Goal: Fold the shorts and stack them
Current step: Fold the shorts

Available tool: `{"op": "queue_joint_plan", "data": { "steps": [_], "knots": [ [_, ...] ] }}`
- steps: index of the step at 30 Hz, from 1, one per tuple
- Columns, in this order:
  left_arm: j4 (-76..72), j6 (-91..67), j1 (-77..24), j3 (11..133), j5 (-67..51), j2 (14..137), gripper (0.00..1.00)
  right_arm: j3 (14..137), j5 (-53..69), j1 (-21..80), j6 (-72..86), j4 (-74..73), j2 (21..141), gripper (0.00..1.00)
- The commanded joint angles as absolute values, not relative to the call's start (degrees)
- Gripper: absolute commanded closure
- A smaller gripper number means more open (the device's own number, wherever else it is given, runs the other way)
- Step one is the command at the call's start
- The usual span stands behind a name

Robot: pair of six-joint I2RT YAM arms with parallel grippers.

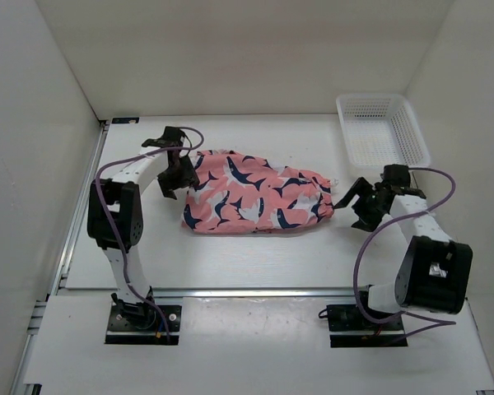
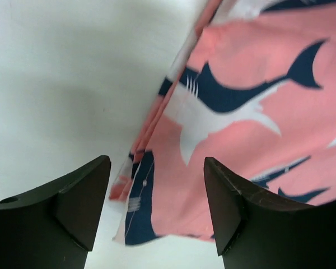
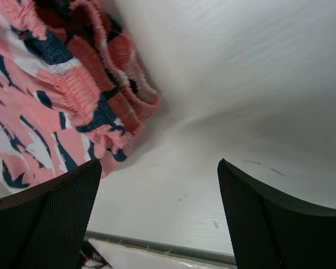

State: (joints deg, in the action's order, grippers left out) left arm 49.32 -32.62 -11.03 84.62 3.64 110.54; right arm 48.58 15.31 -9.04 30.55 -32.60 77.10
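Observation:
The salmon-pink shorts (image 1: 255,195) with navy-and-white sharks lie folded in a flat bundle in the middle of the table. My left gripper (image 1: 179,173) is open and empty, hovering at the shorts' left edge. In the left wrist view the hem corner of the shorts (image 2: 157,207) lies between and beyond my open fingers (image 2: 81,193). My right gripper (image 1: 360,202) is open and empty, just right of the bundle. The right wrist view shows the gathered waistband of the shorts (image 3: 84,84) to the upper left of my fingers (image 3: 252,207), apart from them.
A white plastic mesh basket (image 1: 382,132) stands at the back right of the table. White walls enclose the table on three sides. A metal rail (image 1: 255,290) runs along the table's near edge.

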Motion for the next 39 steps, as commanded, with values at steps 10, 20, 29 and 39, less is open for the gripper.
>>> {"op": "queue_joint_plan", "data": {
  "steps": [10, 20, 29, 39],
  "knots": [
    [51.94, -29.44, -11.60, 84.02, -0.18, 98.61, 0.28, 46.49, 27.33, -5.27, 39.19, -13.36, 89.82, 0.17],
    [48.70, -29.44, -12.92, 77.46, -9.32, 102.66, 0.89, 45.62, 24.09, -1.24, 43.77, -10.29, 94.39, 0.33],
    [45.01, -28.83, -11.60, 71.02, -2.47, 106.96, 0.89, 48.07, 14.16, 2.02, 45.09, -12.91, 94.39, 0.93],
    [43.51, -31.81, -14.06, 67.33, -2.02, 105.74, 0.89, 51.76, 6.86, 2.02, 39.12, -22.49, 85.28, 1.00]
  ]
}}
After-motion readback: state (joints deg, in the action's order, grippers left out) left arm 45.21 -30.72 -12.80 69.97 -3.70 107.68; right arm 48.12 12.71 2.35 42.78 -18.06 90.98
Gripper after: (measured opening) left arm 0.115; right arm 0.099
